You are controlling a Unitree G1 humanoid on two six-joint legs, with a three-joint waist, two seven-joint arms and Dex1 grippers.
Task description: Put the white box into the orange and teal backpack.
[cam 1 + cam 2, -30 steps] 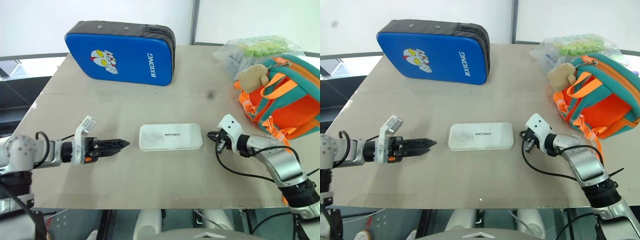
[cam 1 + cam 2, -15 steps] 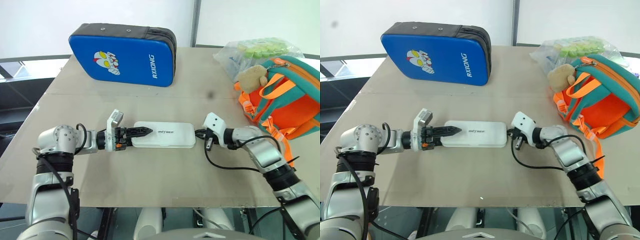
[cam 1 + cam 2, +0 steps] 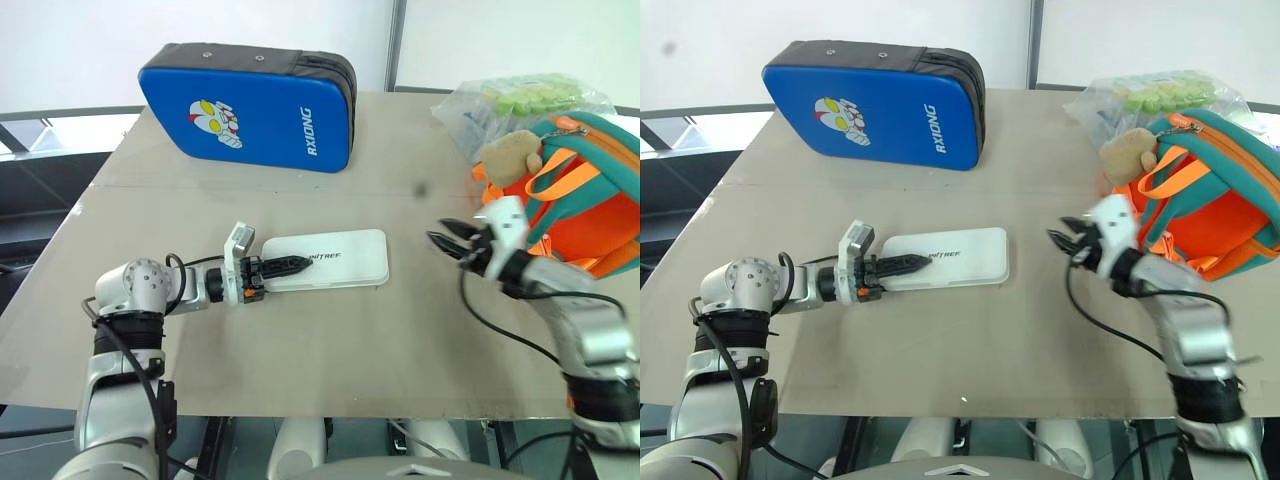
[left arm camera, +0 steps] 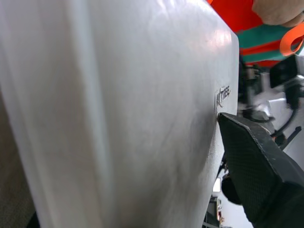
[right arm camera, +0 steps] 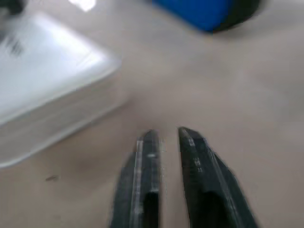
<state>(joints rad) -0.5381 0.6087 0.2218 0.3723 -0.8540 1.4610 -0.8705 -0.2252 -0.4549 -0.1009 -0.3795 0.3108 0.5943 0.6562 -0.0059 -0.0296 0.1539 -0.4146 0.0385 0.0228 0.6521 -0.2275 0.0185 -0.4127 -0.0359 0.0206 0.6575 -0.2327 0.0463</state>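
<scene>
left pincer [image 3: 292, 266] clamping white box [image 3: 340, 257], right pincer [image 3: 447, 240] raised

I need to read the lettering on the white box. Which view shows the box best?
The left eye view: the whole white box with its lettering. The right eye view matches. The left wrist view shows one face close up, the right wrist view a blurred corner.

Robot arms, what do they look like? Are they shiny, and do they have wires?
Yes! Both arms are shiny silver-grey metal tubes with round joints. Looping black cables run along them. Each wrist carries a small white block, and past it two thin, pointy black fingers make up the left gripper and right gripper. The left one also has a little orange spot near its fingers.
</scene>
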